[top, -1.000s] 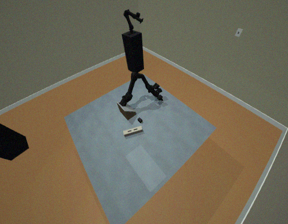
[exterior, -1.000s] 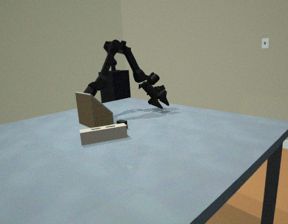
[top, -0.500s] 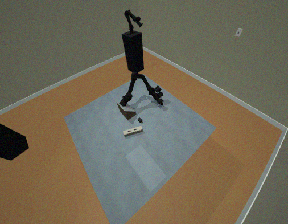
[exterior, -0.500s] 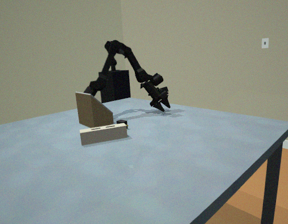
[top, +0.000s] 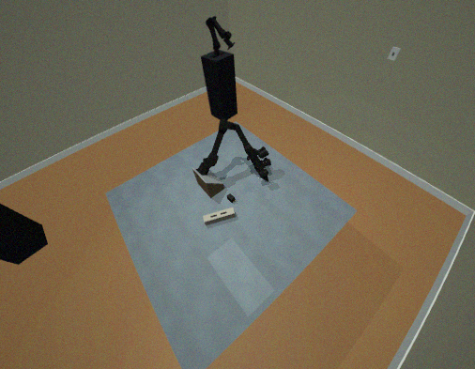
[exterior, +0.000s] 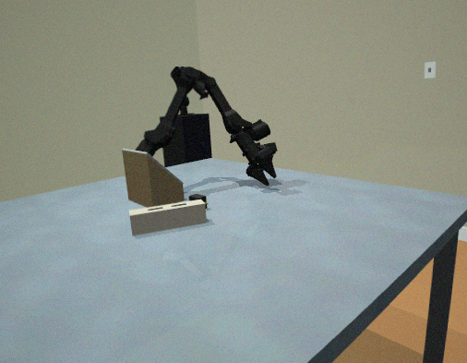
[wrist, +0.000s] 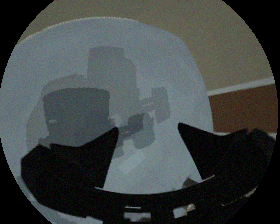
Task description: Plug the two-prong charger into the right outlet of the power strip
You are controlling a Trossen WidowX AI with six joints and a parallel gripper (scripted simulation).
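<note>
The charger [top: 231, 197] [exterior: 197, 198] is a small black block lying on the blue table, with a small bright glint, likely its prongs, on its right side. The power strip [top: 219, 216] [exterior: 169, 221] is a cream bar in front of it, with two dark outlets on its top face. In the exterior view the strip partly hides the charger. My gripper [top: 267, 177] [exterior: 271, 181] [wrist: 148, 128] is open and empty, low above the table, behind and to the right of the charger. In the wrist view I cannot make out the charger or the strip.
A brown wedge-shaped block [top: 209, 187] [exterior: 149, 179] stands beside the arm's base, close behind the strip and charger. A tall black box [top: 221, 84] [exterior: 195, 137] with a small arm on top stands beyond the table. Arm shadows lie under the gripper.
</note>
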